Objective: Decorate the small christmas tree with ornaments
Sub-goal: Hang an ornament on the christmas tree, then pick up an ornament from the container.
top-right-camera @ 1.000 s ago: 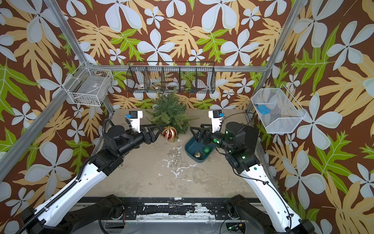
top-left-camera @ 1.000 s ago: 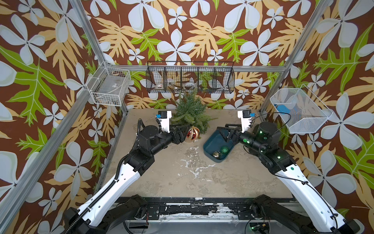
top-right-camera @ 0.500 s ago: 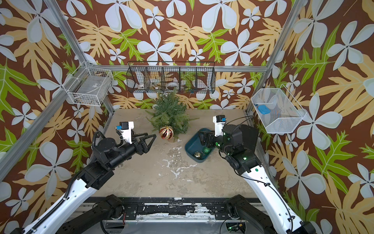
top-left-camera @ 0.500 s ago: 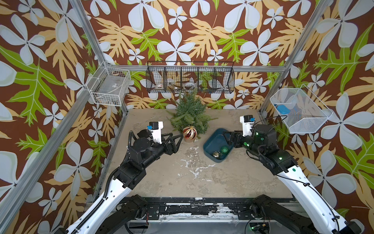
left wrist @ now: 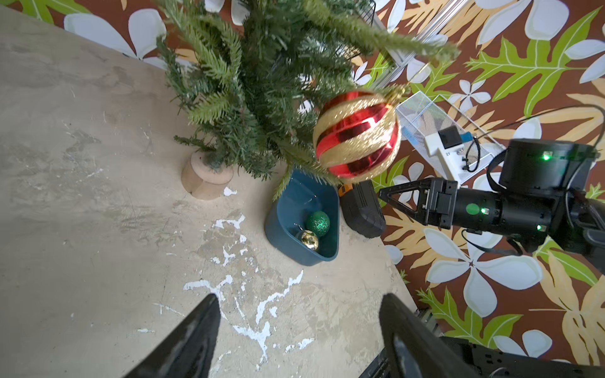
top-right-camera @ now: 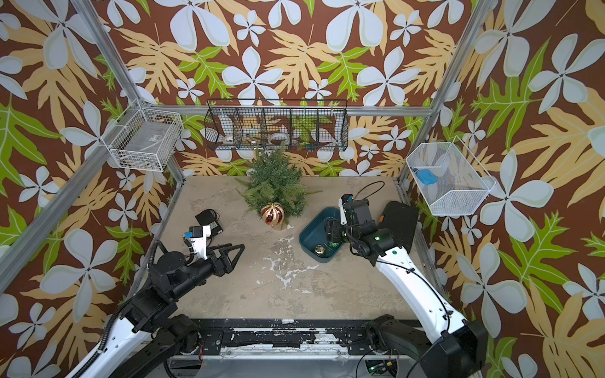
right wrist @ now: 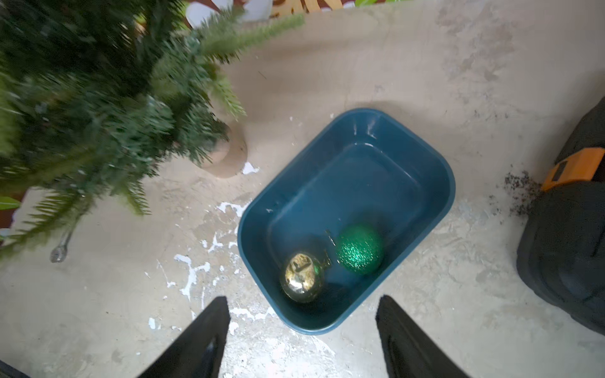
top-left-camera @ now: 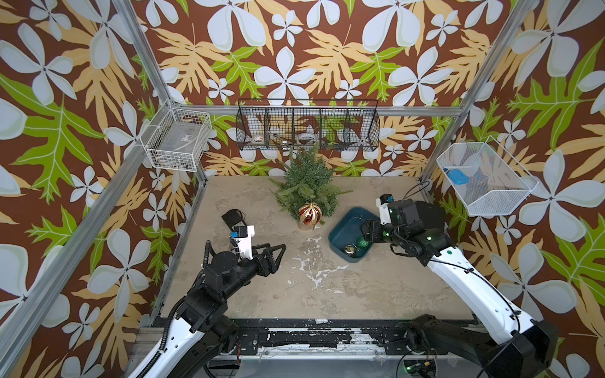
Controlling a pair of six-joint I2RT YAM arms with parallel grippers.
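The small christmas tree [top-left-camera: 306, 183] stands at the back of the table on a tan base [left wrist: 204, 180]. A red ornament with gold stripes [top-left-camera: 310, 214] [left wrist: 357, 137] hangs from a low front branch. In the dark blue tray [top-left-camera: 343, 225] [right wrist: 360, 170] to its right lie a green glittery ornament [right wrist: 360, 248] and a smaller gold ornament [right wrist: 302, 281]. My right gripper [right wrist: 302, 298] [top-left-camera: 365, 230] hovers open over the tray's near corner, holding nothing. My left gripper [top-left-camera: 278, 253] [left wrist: 299, 297] is open and empty over bare table, well clear of the tree.
A black device [top-left-camera: 232, 217] lies on the table's left side. A black box with an orange tab [right wrist: 573, 229] sits right of the tray. On the walls hang a white wire basket [top-left-camera: 178, 139], a black wire rack [top-left-camera: 307, 126] and a white mesh basket [top-left-camera: 484, 178].
My left gripper has drawn back from the tree toward the front left, leaving the red ornament hanging. The right gripper has come down over the tray.
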